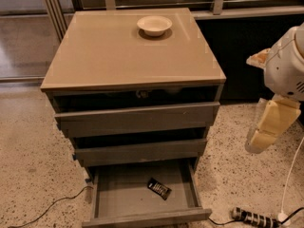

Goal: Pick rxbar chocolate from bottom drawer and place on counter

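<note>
Find the rxbar chocolate (158, 188) lying flat, askew, near the middle of the open bottom drawer (142, 218). Expect light, thin, slick, slightly bendy; pinch across the narrow width. Note the claw (260, 136) well right of that drawer, higher up; it is open.

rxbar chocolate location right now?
Camera view: the rxbar chocolate lies flat on the floor of the open bottom drawer, slightly right of centre. The gripper hangs at the right edge, beside the cabinet, above drawer level.
</note>
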### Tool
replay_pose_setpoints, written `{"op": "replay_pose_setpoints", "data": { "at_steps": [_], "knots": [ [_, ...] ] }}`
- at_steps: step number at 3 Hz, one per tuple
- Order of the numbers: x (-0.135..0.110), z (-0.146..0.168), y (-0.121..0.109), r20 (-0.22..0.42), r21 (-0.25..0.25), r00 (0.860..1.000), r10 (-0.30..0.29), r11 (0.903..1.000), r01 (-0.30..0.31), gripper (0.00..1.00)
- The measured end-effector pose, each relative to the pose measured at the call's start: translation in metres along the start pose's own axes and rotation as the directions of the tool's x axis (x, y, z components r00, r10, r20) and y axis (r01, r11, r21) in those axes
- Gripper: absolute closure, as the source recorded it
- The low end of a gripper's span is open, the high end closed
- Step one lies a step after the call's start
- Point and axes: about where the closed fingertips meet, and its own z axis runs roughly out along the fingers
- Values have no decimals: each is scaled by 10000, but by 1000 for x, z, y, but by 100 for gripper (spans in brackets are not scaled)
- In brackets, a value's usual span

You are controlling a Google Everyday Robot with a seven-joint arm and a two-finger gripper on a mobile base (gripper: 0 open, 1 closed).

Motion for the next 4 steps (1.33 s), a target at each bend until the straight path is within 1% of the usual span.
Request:
{"op": "replay_pose_setpoints", "data": {
  "at_steps": [3,4],
  "knots": [
    [1,35,23,433,-317,9990,102,9995,-88,0],
    [5,57,35,738,-745,9973,-55,9972,110,0]
  ]
}}
